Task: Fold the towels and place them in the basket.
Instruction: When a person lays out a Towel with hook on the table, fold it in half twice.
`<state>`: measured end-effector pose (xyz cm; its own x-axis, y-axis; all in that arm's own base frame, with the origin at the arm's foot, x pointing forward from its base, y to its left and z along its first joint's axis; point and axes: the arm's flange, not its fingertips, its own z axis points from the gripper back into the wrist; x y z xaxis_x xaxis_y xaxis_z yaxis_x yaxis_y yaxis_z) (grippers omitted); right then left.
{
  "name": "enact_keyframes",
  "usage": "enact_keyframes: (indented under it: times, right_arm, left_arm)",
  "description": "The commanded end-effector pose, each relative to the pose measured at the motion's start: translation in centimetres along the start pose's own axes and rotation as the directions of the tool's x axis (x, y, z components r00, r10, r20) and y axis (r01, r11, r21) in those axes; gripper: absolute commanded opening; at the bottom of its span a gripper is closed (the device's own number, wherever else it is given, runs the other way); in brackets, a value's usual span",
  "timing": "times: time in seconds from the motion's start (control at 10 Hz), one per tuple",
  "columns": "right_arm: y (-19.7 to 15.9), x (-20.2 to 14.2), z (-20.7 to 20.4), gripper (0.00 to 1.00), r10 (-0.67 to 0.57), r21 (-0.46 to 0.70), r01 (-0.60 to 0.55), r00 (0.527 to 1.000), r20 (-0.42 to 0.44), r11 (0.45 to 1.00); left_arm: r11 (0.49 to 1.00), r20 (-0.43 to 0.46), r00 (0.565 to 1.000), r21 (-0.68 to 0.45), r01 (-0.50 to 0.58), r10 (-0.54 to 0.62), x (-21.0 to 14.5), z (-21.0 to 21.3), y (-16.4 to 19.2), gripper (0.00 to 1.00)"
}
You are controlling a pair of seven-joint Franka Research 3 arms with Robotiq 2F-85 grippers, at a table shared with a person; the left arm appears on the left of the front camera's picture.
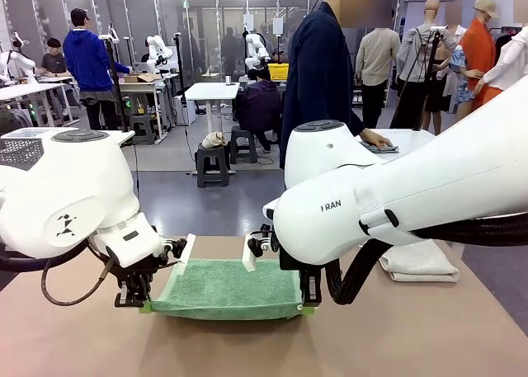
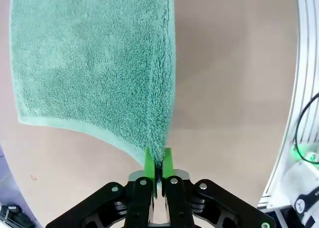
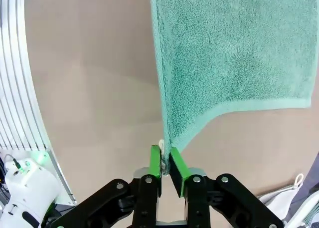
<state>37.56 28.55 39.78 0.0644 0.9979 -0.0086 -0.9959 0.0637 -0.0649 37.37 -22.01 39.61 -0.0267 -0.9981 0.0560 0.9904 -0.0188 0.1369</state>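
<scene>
The left claw [image 2: 158, 163] is closed tight on one near corner of the green towel [image 1: 227, 290], and the right claw [image 3: 165, 160] pinches the other near corner, its green pads pressed on the cloth. In the front view the towel sits low in the centre of the frame, spread on the brown table [image 1: 82, 336] between the two claws, its near edge stretched from one to the other and lifted a little. It is thick looped terry with a flat woven band along one edge. The table is bare along the bottom of the frame and at the lower left. A folded cream towel [image 1: 419, 261] lies at the right middle, well apart from the green one. The wrist views show the terry texture, the band and the shadow under the raised corners. The right wrist view also shows a bit of white at the pinched corner. The front view alone shows the towel's full width.
</scene>
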Motion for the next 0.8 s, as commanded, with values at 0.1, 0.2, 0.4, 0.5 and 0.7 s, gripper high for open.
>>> enact_keyframes:
  times: [0.1, 0.2, 0.4, 0.5, 0.7]
  right_arm:
    - [-1.0, -0.1, -0.3, 0.11, 0.008, 0.020, -0.008, 1.000, 0.010, 1.000]
    - [-2.3, -0.1, -0.5, 0.11, 0.017, 0.023, -0.017, 1.000, 0.005, 1.000]
    - [-5.4, 0.0, -1.0, 0.11, 0.035, 0.021, -0.035, 0.999, 0.002, 0.999]
    - [-6.9, 0.1, -1.2, 0.11, 0.052, 0.025, -0.052, 0.999, 0.013, 0.998]
    - [-10.1, 0.4, -2.1, 0.11, 0.056, 0.031, -0.056, 0.998, 0.012, 0.998]
  left_arm:
    - [1.000, 0.003, 1.000, -0.020, 0.012, -0.012, 0.0, -0.2, 1.0, 0.07]
    - [0.999, 0.000, 1.000, -0.027, 0.024, -0.024, 0.1, -0.4, 2.2, 0.07]
    - [0.998, -0.016, 0.999, -0.039, 0.046, -0.047, 0.7, -0.7, 5.7, 0.07]
    - [0.997, -0.021, 0.998, -0.054, 0.053, -0.054, 0.8, -0.9, 7.4, 0.07]
    - [0.997, -0.032, 0.998, -0.070, 0.043, -0.045, 1.1, -1.9, 11.6, 0.07]
